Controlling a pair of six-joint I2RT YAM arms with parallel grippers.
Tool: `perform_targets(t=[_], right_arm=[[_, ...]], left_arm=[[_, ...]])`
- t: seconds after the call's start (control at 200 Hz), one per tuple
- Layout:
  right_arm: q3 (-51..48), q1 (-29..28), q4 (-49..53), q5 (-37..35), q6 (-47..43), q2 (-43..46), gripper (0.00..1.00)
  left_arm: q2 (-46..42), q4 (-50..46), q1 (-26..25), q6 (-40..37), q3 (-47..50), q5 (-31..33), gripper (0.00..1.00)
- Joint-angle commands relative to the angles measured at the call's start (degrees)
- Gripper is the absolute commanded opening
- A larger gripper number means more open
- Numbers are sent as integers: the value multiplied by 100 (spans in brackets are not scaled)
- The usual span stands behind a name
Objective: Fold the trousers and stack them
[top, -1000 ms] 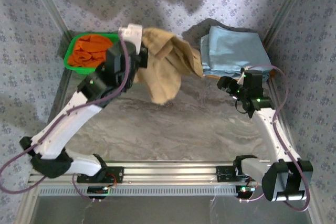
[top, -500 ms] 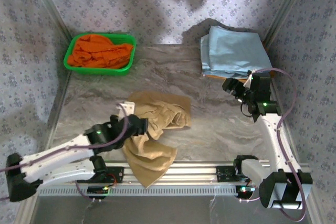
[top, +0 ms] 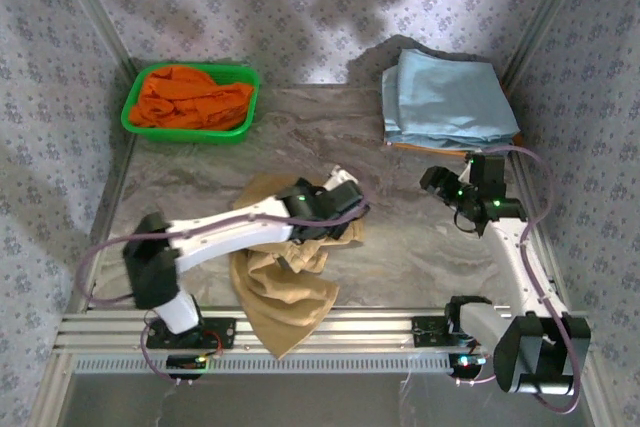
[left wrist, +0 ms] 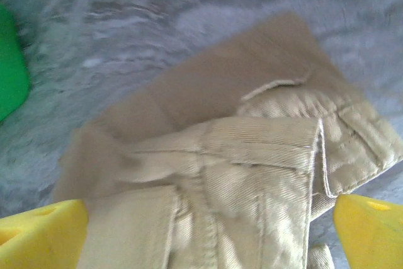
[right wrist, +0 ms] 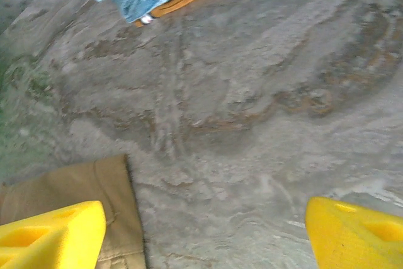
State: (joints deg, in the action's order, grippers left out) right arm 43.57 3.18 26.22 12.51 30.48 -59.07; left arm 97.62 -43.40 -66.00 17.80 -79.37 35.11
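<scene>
Tan thin-cloth trousers [top: 285, 302], rumpled heap, pocket seams showing, left tool [left wrist: 204, 228] spread above them, right tool [right wrist: 201, 231] spread

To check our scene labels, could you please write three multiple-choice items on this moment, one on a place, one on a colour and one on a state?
1. The orange garment lies:
A) on the floor
B) in the green bin
C) on the rail

2. The stack at far right is:
A) red
B) light blue
C) black

3. The left tool is:
A) open over the trousers
B) shut on the bin
C) shut on the stack

Answers:
1 B, since orange cloth sits inside the bin at far left.
2 B, since the folded cloth there is pale blue.
3 A, since its yellow fingers stand wide apart with tan cloth showing between them.
</scene>
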Motion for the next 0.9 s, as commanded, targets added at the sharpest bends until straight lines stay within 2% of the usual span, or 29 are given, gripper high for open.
perform_targets(t=[0.0,0.115,0.255,0.32,0.4,0.48,0.66,0.77,0.894], right_arm=[[-107,283,179,242,112,-81,86],[-147,408,123,457,66,-156,87],[-154,452,115,481,-55,-223,88],[-181,513,78,531,-61,-269,88],[-217,590,3,637,-19,-315,88],[-235,622,-67,708,19,-324,87],[-200,746,26,782,-7,-292,86],[-213,867,28,862,18,-222,85],[-234,875,-3,911,54,-150,83]], left_arm=[[558,82,-203,-1307,-444,-1,100],[1103,316,-260,-1905,-619,-26,100],[1393,411,-499,-2603,-676,114,100],[1463,757,-654,-2852,-668,-2,100],[1668,981,-720,-3143,-659,142,97],[1886,1242,-713,-3318,-621,149,89],[2149,1198,-518,-3282,-695,-74,63],[2193,1204,-397,-3265,-659,-92,56],[2222,1261,-335,-3239,-723,97,27]])
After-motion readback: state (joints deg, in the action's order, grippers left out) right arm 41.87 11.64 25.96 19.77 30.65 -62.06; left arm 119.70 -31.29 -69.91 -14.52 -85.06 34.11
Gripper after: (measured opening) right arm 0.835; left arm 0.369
